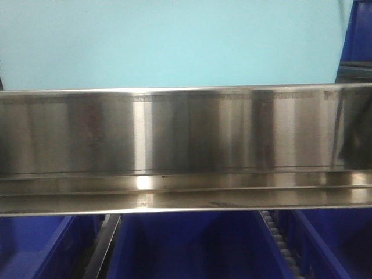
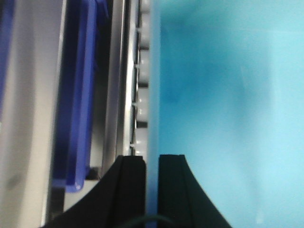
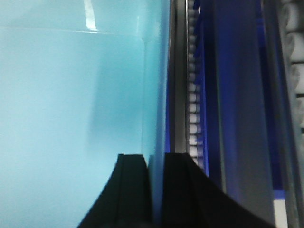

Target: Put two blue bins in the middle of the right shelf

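Warehouse storeroom: steel shelving [image 1: 186, 145], roller tracks [image 3: 192, 95] (flow-rack style), royal-blue bins [image 1: 192, 250].

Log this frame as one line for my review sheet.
left gripper: shut on pale blue bin wall | right gripper: shut on opposite wall | bin: above steel shelf rail | below rail: royal-blue bins

At 12 o'clock, the bin [image 1: 168, 43] is being seen in plain milky aqua. At 6 o'clock, crates [image 1: 192, 250] are being seen in royal blue.

A brushed steel shelf rail [image 1: 186, 145] spans the view, with deep royal-blue bins [image 1: 192, 247] and roller tracks [image 1: 281, 244] beneath.
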